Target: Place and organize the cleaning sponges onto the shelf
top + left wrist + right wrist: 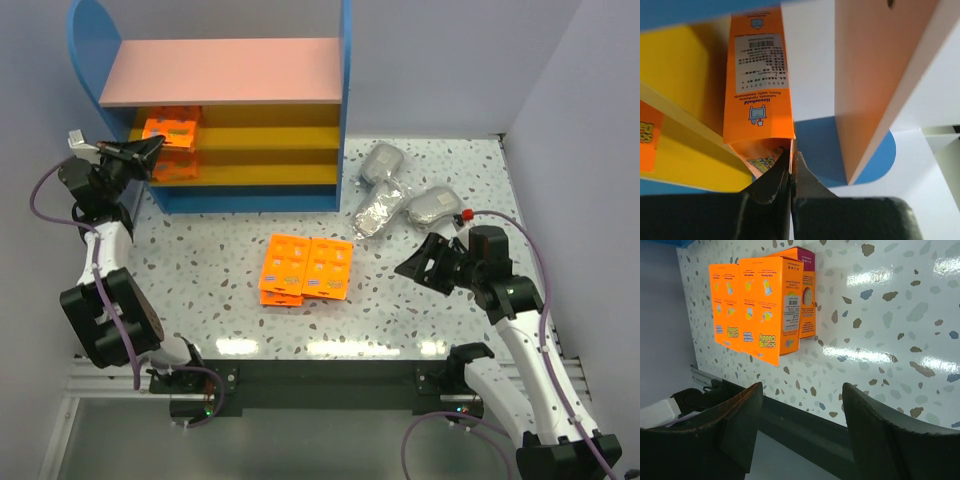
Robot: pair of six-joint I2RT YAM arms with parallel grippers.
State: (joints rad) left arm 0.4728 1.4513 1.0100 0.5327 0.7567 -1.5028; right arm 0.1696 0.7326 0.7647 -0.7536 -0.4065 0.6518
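Note:
The shelf [225,72] stands at the back left, with a pink top board and yellow shelves. My left gripper [150,148] is at its left end, shut on the edge of an orange sponge pack [757,75] held at the upper yellow shelf [680,70]. Another orange pack [176,166] lies on the shelf below; its corner shows in the left wrist view [647,142]. A pile of orange packs [305,268] lies mid-table and shows in the right wrist view [765,305]. Three grey bagged bundles [377,208] lie right of the shelf. My right gripper [425,262] is open and empty, right of the pile.
The shelf's rounded blue side panel [825,150] and pink board [875,75] are close to my left fingers. The table's front edge with a dark rail [805,425] lies well in front of my right gripper [802,395]. A wall borders the table on the right.

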